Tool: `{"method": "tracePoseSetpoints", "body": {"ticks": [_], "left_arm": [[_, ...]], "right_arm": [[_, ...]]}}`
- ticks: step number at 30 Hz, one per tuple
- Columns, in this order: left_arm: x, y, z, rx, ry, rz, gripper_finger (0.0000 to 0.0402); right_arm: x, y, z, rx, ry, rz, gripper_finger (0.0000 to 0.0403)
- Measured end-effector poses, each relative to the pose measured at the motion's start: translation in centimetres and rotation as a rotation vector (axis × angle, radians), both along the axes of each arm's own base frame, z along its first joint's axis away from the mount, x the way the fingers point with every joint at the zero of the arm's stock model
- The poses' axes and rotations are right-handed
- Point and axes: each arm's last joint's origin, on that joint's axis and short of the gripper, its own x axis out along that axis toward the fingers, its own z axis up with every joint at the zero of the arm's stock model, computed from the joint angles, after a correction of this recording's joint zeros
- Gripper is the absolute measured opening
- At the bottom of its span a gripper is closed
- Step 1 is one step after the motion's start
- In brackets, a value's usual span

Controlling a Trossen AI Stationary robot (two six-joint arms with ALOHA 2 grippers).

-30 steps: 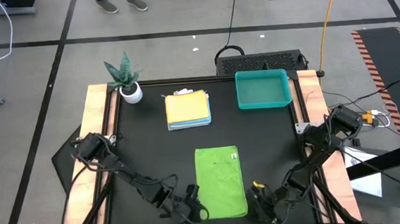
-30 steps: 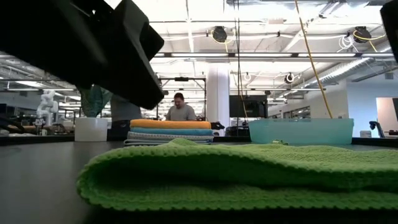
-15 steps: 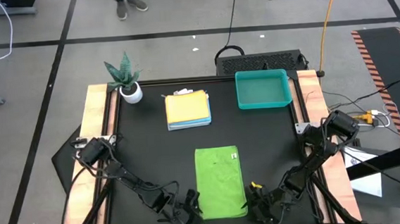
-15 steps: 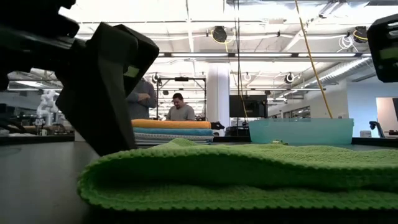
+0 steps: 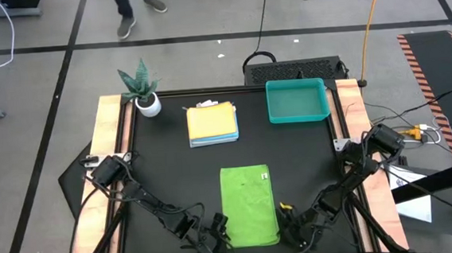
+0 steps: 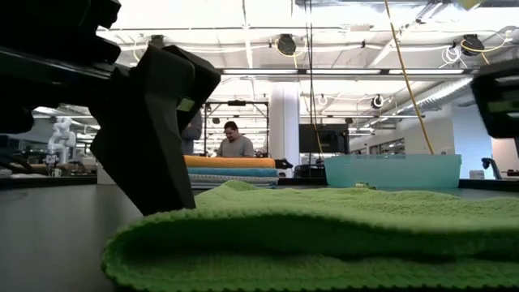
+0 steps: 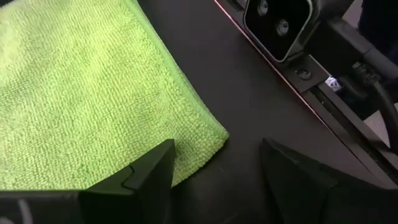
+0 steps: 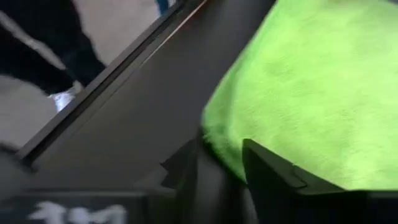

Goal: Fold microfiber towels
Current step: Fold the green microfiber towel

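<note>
At the near corners of the lime green towel [image 5: 249,205] we should pinch both layers evenly: left gripper [image 7: 214,168] spread wide, right gripper [image 8: 221,163] narrowly parted on its corner

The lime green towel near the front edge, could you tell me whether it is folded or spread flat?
Folded. The lime green towel lies as a narrow rectangle in the high view, and the low view shows doubled layers meeting at a rounded edge.
</note>
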Motion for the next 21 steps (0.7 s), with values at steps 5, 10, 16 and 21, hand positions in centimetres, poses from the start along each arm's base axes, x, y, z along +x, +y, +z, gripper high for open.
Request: {"method": "tracePoseSetpoints", "body": {"ticks": [5,10,16,21], "left_arm": [[0.0,-0.1,0.1,0.007,-0.018,-0.009,0.0227],[0.3,0.0,0.2,0.014,-0.05,0.002,0.0171],[0.3,0.0,0.2,0.009,-0.049,0.005,0.0115],[0.2,-0.1,0.2,-0.005,-0.039,0.011,0.0094]], "right_arm": [[-0.3,-0.2,-0.3,0.013,0.026,-0.008,0.0047],[-0.4,-0.4,-0.5,0.025,0.037,-0.029,0.0005],[-0.5,-0.4,-0.3,0.055,0.054,-0.06,0.0022],[-0.8,-0.3,1.6,0.101,0.011,-0.041,0.0063]]}}
